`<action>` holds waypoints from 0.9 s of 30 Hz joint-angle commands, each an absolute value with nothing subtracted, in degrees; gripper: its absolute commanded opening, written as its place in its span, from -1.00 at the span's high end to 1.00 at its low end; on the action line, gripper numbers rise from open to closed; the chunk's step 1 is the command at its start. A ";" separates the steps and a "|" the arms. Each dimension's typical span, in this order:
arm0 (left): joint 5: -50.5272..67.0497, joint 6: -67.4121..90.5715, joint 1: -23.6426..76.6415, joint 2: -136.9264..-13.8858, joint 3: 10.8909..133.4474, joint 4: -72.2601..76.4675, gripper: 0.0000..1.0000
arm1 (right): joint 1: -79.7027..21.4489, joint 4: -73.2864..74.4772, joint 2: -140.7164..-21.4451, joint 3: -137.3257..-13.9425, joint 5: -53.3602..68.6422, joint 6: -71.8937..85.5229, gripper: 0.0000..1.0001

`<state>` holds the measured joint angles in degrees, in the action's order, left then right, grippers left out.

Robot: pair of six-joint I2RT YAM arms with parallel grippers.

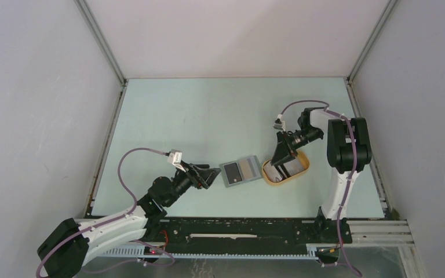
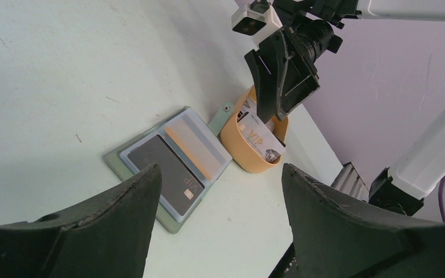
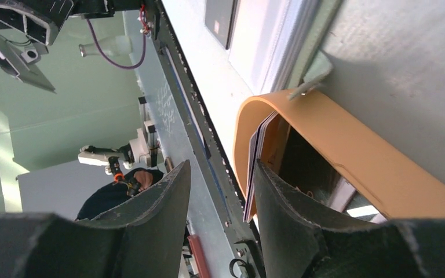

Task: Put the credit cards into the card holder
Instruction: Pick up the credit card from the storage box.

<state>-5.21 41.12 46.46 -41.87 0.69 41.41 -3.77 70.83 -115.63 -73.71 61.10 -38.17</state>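
Note:
The grey-green card holder (image 1: 240, 171) lies open on the table, a black card (image 2: 165, 174) in its left slot. More credit cards stand on edge in the tan-yellow tray (image 1: 301, 168); a white "VIP" card (image 2: 261, 138) leans on its near wall. My right gripper (image 1: 279, 163) is open and points down into the tray. In the right wrist view (image 3: 223, 174) the card edges (image 3: 254, 162) stand just beside my right finger (image 3: 284, 208), not clamped. My left gripper (image 1: 213, 176) is open and empty, low, just left of the holder; it also shows in the left wrist view (image 2: 220, 191).
The tray touches the holder's right side, and the holder's strap tab (image 2: 225, 111) lies against it. The black rail at the table's near edge (image 1: 237, 229) is just below both. White walls enclose the table on three sides.

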 commanded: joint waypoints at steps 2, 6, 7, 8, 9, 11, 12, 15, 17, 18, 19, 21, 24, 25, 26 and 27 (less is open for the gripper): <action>-4.74 41.40 46.22 -41.59 -1.67 43.15 -0.61 | -6.12 70.75 -116.05 -75.00 60.73 -38.12 -0.05; -4.83 41.48 46.15 -41.44 -1.82 43.07 -0.61 | -7.50 66.37 -114.87 -73.72 55.69 -33.84 -0.03; -4.87 41.48 46.14 -41.52 -1.83 43.09 -0.61 | -7.61 65.48 -114.39 -73.47 54.86 -33.28 -0.03; -4.91 41.48 46.21 -41.47 -1.84 43.10 -0.61 | -7.77 65.04 -114.13 -73.25 54.69 -33.01 -0.03; -4.90 41.48 46.21 -41.55 -1.85 43.11 -0.61 | -7.88 65.04 -114.09 -73.30 54.51 -32.97 -0.03; -4.92 41.48 46.20 -41.57 -1.72 43.14 -0.61 | -8.16 64.36 -114.08 -73.00 53.22 -32.34 -0.03; -4.86 41.44 46.18 -41.65 -1.62 43.08 -0.61 | -8.27 63.75 -113.86 -72.77 51.92 -31.89 -0.02; -4.84 41.40 46.23 -41.74 -1.66 43.07 -0.61 | -8.74 61.77 -113.01 -72.14 48.81 -30.37 -0.02; -4.96 41.40 46.16 -41.81 -1.69 43.07 -0.61 | -8.87 60.79 -112.17 -71.87 47.33 -29.79 -0.02; -4.98 41.40 46.21 -41.88 -1.75 43.07 -0.61 | -8.95 60.28 -111.77 -71.63 46.65 -29.55 -0.02; -5.00 41.40 46.21 -41.88 -1.65 43.08 -0.61 | -9.03 60.01 -111.53 -71.48 46.05 -29.49 -0.02; -4.92 41.40 46.22 -42.13 -1.54 43.07 -0.61 | -9.20 59.79 -111.24 -71.44 45.23 -29.44 -0.02; -4.81 41.31 46.17 -42.30 -1.29 43.07 -0.61 | -9.32 59.57 -111.01 -71.38 44.48 -29.29 -0.02; -4.81 41.31 46.22 -42.42 -1.17 43.09 -0.61 | -9.32 59.61 -111.07 -71.42 44.41 -29.35 -0.02; -4.75 41.31 46.23 -42.51 -1.15 43.07 -0.61 | -9.32 59.75 -111.16 -71.43 44.51 -29.50 -0.01; -4.75 41.31 46.22 -42.54 -1.12 43.10 -0.61 | -9.32 60.02 -111.35 -71.44 44.98 -29.65 -0.01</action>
